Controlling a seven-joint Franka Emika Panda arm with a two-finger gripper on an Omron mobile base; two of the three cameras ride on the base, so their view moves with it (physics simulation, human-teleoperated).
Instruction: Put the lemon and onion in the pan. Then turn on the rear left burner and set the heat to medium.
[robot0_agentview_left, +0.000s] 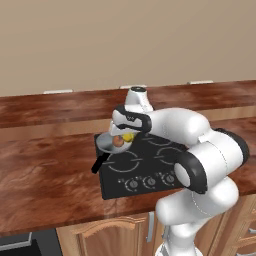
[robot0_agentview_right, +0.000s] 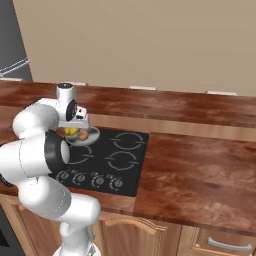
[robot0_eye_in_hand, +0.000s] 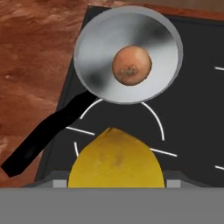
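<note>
The grey pan with its black handle sits on the rear left burner of the black stove. The orange-brown onion lies in the middle of the pan. My gripper hangs just over the pan, shut on the yellow lemon, which fills the bottom of the hand view and sits between my fingertips. From the base views the lemon hangs beside the onion, above the pan's rim.
A row of control knobs runs along the stove's front edge. Brown wooden counter spreads to both sides, with a raised ledge and a beige wall behind. My own arm bulks over the stove's right half in the left base view.
</note>
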